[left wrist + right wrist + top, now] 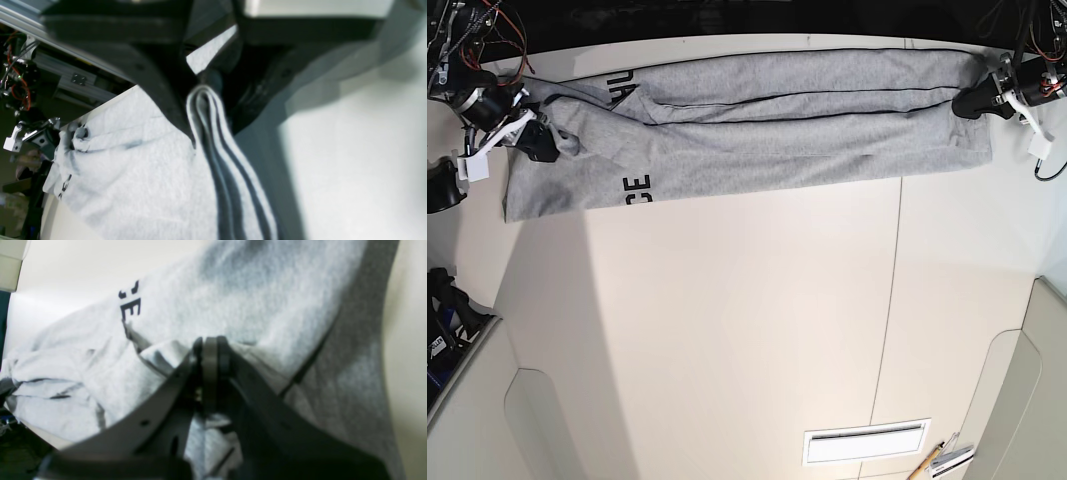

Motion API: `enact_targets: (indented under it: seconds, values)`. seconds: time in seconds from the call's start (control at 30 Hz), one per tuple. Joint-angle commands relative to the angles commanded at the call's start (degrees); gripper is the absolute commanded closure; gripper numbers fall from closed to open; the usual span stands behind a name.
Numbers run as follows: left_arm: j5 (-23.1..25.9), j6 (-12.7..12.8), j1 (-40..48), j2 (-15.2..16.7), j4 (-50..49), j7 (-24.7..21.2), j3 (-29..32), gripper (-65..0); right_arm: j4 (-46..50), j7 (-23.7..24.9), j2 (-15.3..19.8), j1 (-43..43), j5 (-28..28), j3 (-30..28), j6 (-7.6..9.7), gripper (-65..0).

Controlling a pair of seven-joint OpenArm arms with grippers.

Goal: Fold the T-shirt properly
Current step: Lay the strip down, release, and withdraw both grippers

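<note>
**The left gripper pinches one end of a long, narrow fold**

The T-shirt [777, 130] lies stretched into a long band along the far edge of the white table [747, 330], spanning from one arm to the other. It is already doubled lengthwise: layered edges run along the band, and black block lettering [637, 186] shows near the right arm's end, with another fragment of print higher up on that side.

The left gripper [205, 88] has its jaws closed on a bunched stack of cloth; in its wrist view several folded layers hang out from between the jaws as a ribbed-looking bundle, and the rest of the shirt spreads away beyond it toward the other arm. The right gripper [210, 353] is closed on nothing, its fingertips over the grey fabric, with creased folds piled to one side of its jaws and the letters just past them. In the base view the two grippers sit well apart, each at an end of the band, and the cloth between them looks taut rather than slack.

My reading is that the lengthwise fold is done and the shirt is lying out straight, ready for the crosswise fold. The next move would call for bringing the held end over toward the other, keeping the layers aligned so the gripped stack does not slip, and laying the end down flat before letting go. The bunching near the right gripper may need smoothing.
</note>
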Motion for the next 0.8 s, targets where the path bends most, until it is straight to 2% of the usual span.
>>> enact_targets:
  seconds: [0.1, 0.2, 0.4, 0.47, 0.53, 0.8]
  values:
    - [0.00, 0.00, 0.00, -0.94, 0.44, 0.02, 0.00, 0.0, 0.44, -0.42, 0.00, 0.00, 0.07, 0.07, 0.02, 0.0]
    - [0.04, 0.00, 0.00, -2.43, 2.05, 0.13, -0.48, 0.0, 1.86, -2.80, 0.00, 0.02, 3.96, 1.40, 0.07, 0.0]
    - [0.44, 0.00, 0.00, -3.96, 5.44, 0.42, -6.25, 0.0, 5.27, -6.60, 0.00, 0.00, 8.63, 7.26, 0.07, 0.0]
    - [0.81, 0.00, -0.02, -5.20, 5.73, 0.28, -6.97, 0.0, 5.33, -6.60, -0.02, 0.00, 8.79, 9.01, 0.04, -9.3]
    - [2.49, 0.00, -0.81, -6.71, 5.73, -0.20, -7.15, 0.0, 5.33, -6.60, 0.00, 0.00, 8.79, 9.99, 0.07, -12.6]
    - [10.16, 0.00, -7.82, -13.05, 6.58, -1.36, -7.13, 0.0, 5.31, -6.82, 0.00, -0.02, 8.76, 10.08, 0.04, -12.6]
